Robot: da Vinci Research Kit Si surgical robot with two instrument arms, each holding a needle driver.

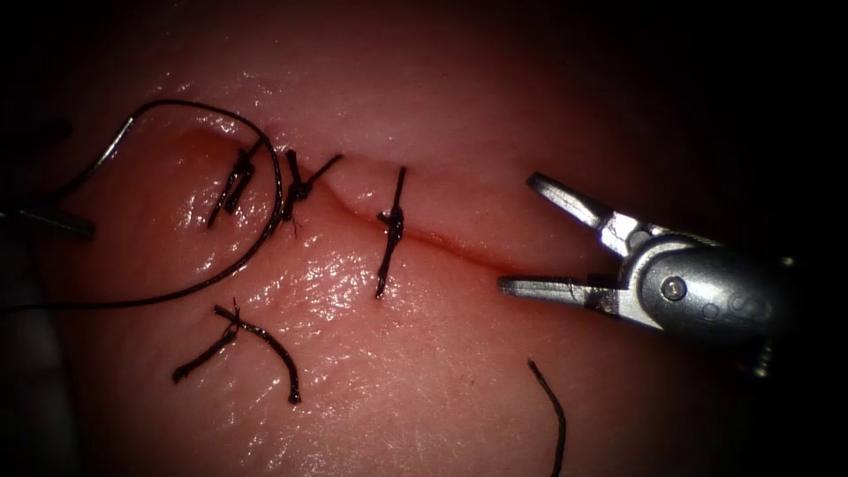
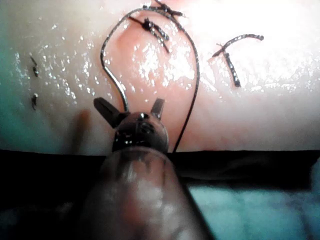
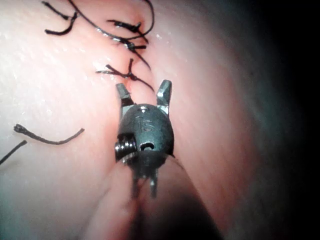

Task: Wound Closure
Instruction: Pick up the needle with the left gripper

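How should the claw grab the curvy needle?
Grip the needle on its bare back stretch, left of the cut, coming from the left: the left claw sits there with open jaws either side of it, not clamped. The front end curves over to the leftmost stitch; whether it is in the tissue is unclear. The right claw is open, empty.

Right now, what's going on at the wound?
Three tied stitches cross the cut in the tissue. The right tool sits at the cut's right end, jaws open and holding nothing. At the left end, the left tool is open, with the needle passing between its jaws, not clamped. I cannot tell whether its tip is in the tissue. Thread loops back past the tool. Cut ends of thread lie below the cut.
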